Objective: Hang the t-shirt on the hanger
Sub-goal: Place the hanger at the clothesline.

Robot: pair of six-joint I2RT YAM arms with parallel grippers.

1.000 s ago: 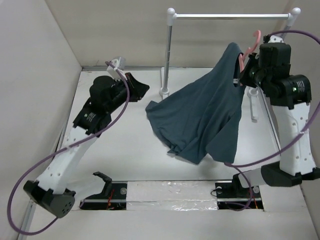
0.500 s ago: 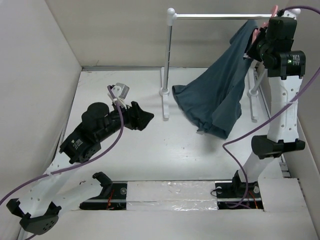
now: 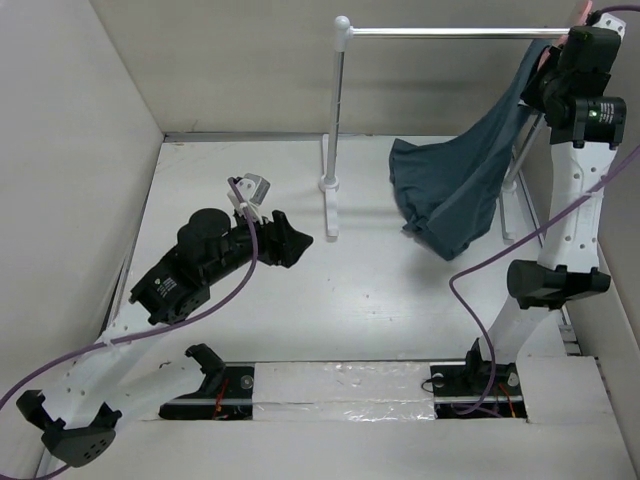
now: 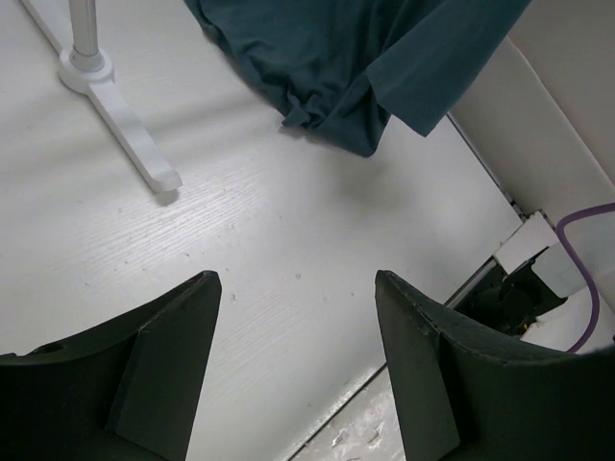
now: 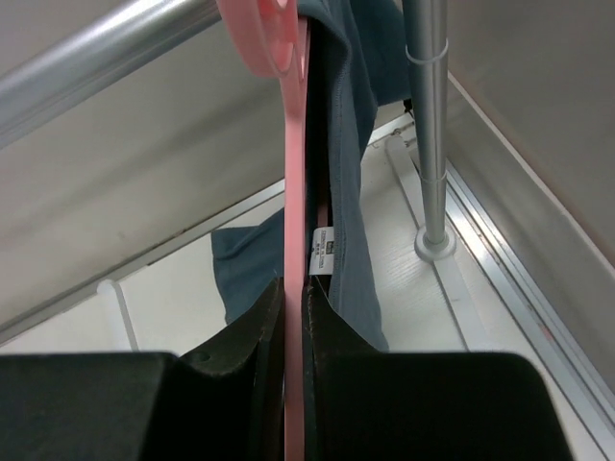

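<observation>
The right gripper [image 5: 294, 305] pinched the pink hanger [image 5: 293, 144], with the t-shirt [image 3: 455, 190] draped from it up by the rail [image 3: 450, 33]. To my eye, the hook needed seating squarely over that rail before any letting go. The left gripper [image 4: 296, 284] gaped empty above the table [image 4: 288, 221].

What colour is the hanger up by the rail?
Salmon pink, plain, no pattern. The hanger shows best in the right wrist view.

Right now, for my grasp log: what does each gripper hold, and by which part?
The right gripper pinches the hanger edge-on, below its hook, the t-shirt draped on it. The left gripper is open, holding nothing.
</observation>
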